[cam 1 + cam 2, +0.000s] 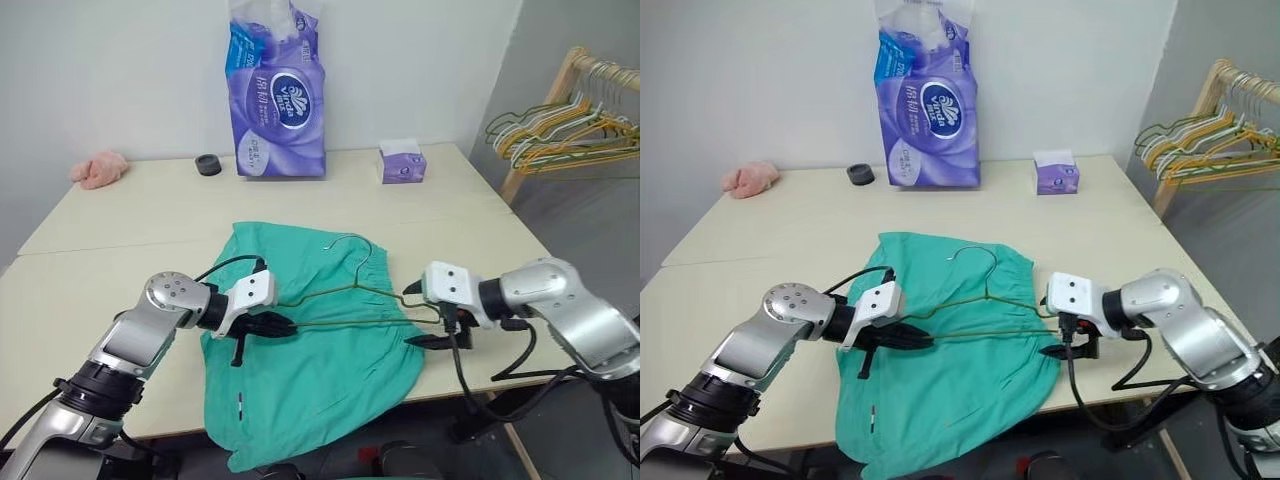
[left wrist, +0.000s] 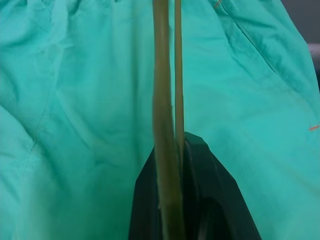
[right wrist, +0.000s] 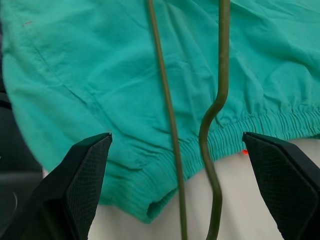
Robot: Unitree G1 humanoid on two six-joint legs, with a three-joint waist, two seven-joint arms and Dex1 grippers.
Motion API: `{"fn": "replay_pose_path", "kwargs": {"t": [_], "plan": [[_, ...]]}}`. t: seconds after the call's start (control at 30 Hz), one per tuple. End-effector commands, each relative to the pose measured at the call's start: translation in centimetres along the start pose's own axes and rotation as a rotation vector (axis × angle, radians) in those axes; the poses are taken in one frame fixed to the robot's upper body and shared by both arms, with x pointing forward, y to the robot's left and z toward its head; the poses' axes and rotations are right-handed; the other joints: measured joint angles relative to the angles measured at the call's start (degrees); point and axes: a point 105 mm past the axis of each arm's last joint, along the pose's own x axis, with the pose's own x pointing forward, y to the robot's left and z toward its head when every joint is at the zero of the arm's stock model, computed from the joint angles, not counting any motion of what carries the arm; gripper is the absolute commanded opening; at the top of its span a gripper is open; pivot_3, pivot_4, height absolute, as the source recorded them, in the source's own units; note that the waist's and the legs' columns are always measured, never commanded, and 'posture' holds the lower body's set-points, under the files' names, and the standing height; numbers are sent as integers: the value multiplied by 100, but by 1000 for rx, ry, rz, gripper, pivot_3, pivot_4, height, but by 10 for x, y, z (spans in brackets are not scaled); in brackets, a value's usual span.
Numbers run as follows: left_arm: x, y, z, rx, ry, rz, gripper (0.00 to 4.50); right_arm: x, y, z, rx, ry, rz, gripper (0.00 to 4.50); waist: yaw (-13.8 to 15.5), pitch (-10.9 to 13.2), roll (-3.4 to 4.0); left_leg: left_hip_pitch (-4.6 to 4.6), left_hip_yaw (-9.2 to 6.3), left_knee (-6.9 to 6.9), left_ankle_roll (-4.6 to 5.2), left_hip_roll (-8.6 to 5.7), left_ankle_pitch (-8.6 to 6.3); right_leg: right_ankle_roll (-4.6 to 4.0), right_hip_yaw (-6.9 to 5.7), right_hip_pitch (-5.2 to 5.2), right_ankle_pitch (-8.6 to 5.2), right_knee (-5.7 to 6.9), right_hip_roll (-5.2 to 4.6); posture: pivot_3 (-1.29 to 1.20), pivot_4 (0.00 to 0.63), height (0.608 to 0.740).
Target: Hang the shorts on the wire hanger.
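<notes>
Hanger (image 1: 345, 292) lies on shorts (image 1: 310, 350). My L tool (image 1: 268, 325) clamped on its wire, R tool (image 1: 425, 315) wide apart beside waistband. Next, I'd guess: R closes on the hanger's right end.

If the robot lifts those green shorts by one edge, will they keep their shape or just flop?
Probably flop: the shorts lie flat and wrinkled, one end drooping over the table edge. They look like thin cloth, so likely light. The gathered waistband looks thicker, so it may give a gripper a firmer hold.
</notes>
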Motion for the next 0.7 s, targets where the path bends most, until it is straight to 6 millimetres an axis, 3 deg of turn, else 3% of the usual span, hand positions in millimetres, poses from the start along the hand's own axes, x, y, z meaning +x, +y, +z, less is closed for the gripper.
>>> {"fn": "replay_pose_path", "kwargs": {"t": [0.03,0.43,0.7], "plan": [[-3,1,12,50,-20,11,0,-1,-12,5,-39,15,-45,4082,2,0,0,0,0,0,0,0,0,0,0,-1,0,0,0,-149,0,740],[1,2,17,51,-47,23,0,3,4,-4,-55,72,67,10,4,1,0,-1,-3,1,0,0,0,0,-1,-2,0,2,-1,-149,0,740],[1,4,20,62,-62,39,0,2,3,-7,-66,81,62,10,4,1,0,-1,-3,1,0,0,0,0,-2,-2,0,3,0,-152,0,740]]}}
